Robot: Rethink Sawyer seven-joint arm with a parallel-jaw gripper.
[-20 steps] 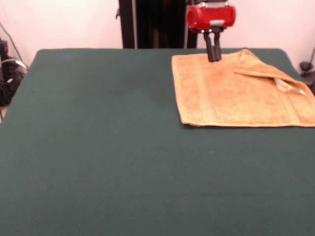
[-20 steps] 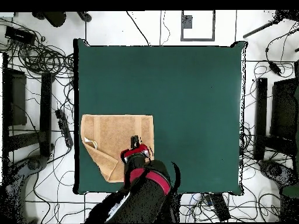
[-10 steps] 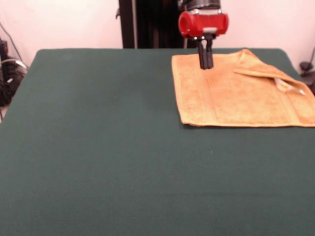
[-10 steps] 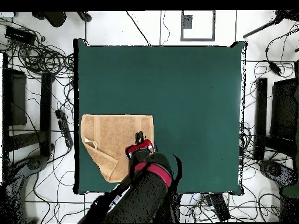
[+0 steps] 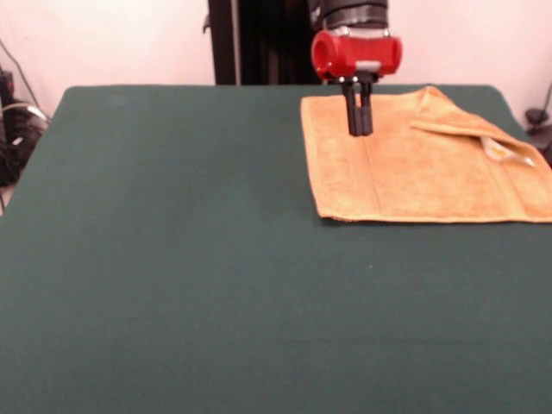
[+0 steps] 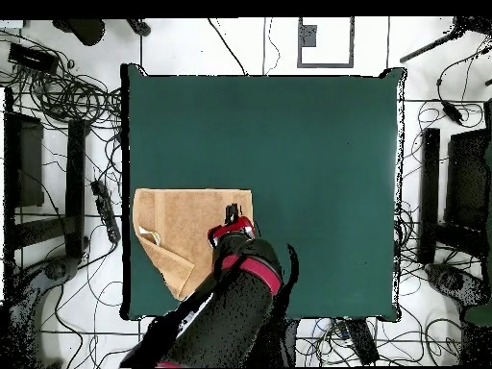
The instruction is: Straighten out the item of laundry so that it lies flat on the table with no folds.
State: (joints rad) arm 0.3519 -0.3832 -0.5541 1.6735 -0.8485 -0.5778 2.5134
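Noting your gripper (image 5: 359, 128) fingers clenched empty over towel (image 5: 431, 168) | one corner folded over | table (image 5: 172, 259) beneath

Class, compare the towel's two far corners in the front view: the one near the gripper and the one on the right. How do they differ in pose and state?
On the towel, the far corner by the gripper lies flat and square on the table; the right far corner is folded over diagonally. The flat corner shows one layer; the folded one is doubled and exposes a white tag. Both are the same golden-orange cloth.
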